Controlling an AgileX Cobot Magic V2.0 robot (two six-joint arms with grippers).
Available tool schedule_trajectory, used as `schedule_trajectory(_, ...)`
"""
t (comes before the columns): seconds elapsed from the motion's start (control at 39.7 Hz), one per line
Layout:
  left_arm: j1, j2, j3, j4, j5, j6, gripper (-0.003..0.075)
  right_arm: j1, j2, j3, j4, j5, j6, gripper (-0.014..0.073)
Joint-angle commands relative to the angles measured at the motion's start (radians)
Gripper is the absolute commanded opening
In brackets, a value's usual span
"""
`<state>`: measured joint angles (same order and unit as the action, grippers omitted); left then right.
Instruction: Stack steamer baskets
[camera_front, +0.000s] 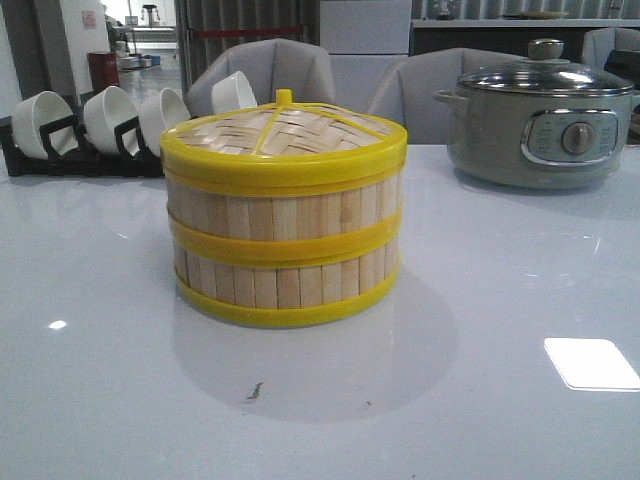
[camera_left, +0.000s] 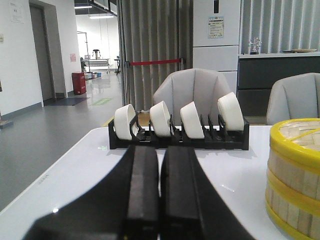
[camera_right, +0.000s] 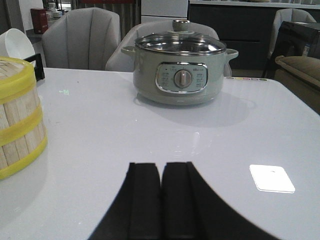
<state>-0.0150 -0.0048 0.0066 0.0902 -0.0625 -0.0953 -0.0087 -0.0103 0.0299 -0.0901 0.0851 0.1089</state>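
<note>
White glossy worktop (camera_front: 100, 400) is seen carrying everything, its surface marked by a bright rectangular reflection near the right front. Grey-green round electric cooker (camera_front: 540, 125), fitted with a glass lid and a front dial, is set at the far right, well apart from the stack. Black dish rack (camera_front: 60, 150) is placed at the far left, with white ceramic bowls (camera_front: 110, 118) held on edge in its slots.

At the middle of the worktop the two round bamboo-slat steamer baskets with yellow plastic rims (camera_front: 285, 245) are found one on top of the other, rims aligned. A flat woven bamboo lid with a yellow rim and knob (camera_front: 285, 135) is seated on the upper basket.

Left gripper (camera_left: 159, 200) is held low over the worktop beside the stack, its black fingers (camera_left: 142, 190) pressed together on nothing. Right gripper (camera_right: 161, 205) is held likewise on the other side, fingers (camera_right: 145, 200) pressed together and empty, pointed toward the cooker.
</note>
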Motion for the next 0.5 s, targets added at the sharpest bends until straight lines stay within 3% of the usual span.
schedule_trajectory(0.0,0.001,-0.013,0.002,-0.003,-0.08,-0.002,0.0083,-0.006,-0.021,-0.015,-0.01,-0.057,-0.005,0.0028)
schedule_trajectory(0.48,0.001,-0.013,0.002,-0.003,-0.08,-0.002,0.0083,-0.006,-0.021,-0.015,0.009,-0.052,0.04,0.0028)
